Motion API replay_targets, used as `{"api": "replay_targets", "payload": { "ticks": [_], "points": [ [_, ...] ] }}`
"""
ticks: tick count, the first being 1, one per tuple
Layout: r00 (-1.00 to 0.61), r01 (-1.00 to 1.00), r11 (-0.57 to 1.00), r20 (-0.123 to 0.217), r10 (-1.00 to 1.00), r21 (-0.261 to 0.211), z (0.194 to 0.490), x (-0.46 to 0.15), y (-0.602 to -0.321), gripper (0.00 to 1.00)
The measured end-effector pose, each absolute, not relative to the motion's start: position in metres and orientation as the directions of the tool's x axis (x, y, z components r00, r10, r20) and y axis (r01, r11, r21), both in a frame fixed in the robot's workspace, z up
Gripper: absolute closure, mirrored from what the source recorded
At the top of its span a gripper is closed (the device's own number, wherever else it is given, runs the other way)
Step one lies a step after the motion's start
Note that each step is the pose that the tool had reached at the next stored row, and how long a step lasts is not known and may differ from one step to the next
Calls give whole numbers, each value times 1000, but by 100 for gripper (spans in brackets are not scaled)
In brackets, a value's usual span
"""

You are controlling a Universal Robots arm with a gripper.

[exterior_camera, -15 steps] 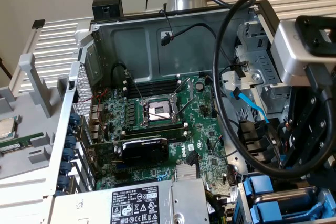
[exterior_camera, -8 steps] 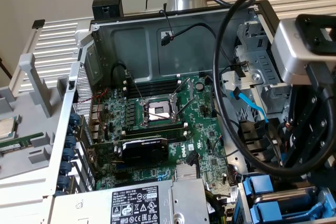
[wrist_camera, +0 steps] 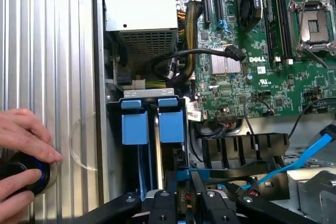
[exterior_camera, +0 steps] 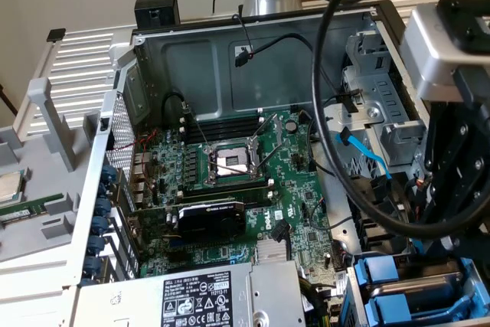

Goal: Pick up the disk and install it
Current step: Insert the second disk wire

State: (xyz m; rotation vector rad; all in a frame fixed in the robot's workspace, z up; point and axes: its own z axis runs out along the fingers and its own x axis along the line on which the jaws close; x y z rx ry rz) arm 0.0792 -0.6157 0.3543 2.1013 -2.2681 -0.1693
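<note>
Down at drive bay, disk [wrist_camera: 171,127] is stood on edge, pinched at blue rail by gripper [wrist_camera: 185,195]; other blue-railed tray [wrist_camera: 134,127] parked just beside.

Cables [exterior_camera: 344,112] (black, looped) across case opening

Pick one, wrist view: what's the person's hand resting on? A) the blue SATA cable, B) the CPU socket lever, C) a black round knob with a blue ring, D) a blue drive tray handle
C: the person's hand sits on a black round knob with a blue ring on the ribbed metal panel, well apart from the blue drive tray handles in the bay.
</note>
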Motion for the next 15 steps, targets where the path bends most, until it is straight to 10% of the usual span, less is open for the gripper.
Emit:
{"api": "replay_targets", "payload": {
  "ticks": [15],
  "points": [
    [-78, -992, 74, -32, -996, 101, 376, 78, -615, 75]
  ]
}}
